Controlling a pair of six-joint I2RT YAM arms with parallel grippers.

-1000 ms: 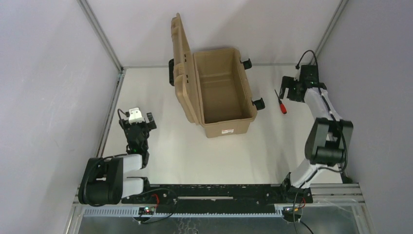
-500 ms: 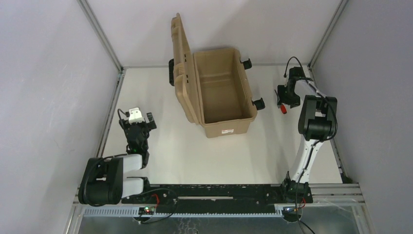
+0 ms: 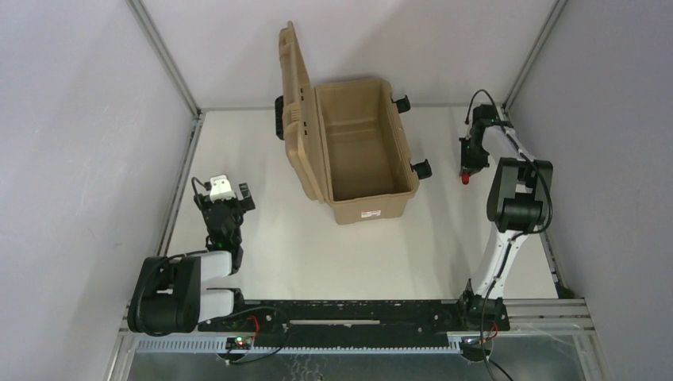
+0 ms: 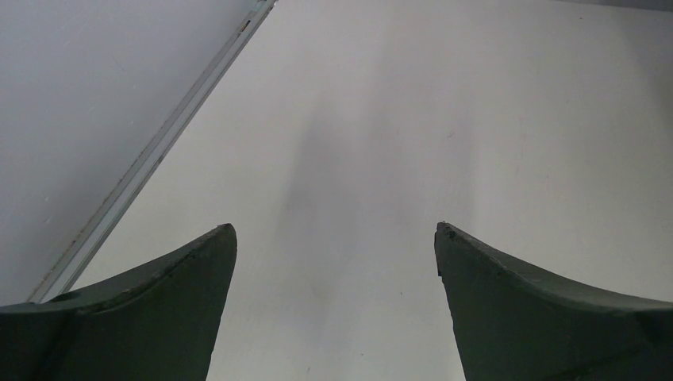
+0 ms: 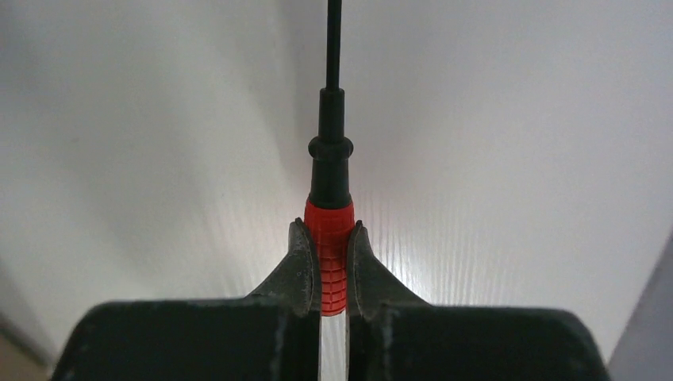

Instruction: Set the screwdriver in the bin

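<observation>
White table between grey walls. On its left side the left gripper hangs low with its fingers spread wide, only tabletop between them. At the middle back stands the bin, its lid upright on its left. Right of the bin, apart from it, the right gripper is clenched on the screwdriver by its red handle, the dark shaft pointing forward over the table.
</observation>
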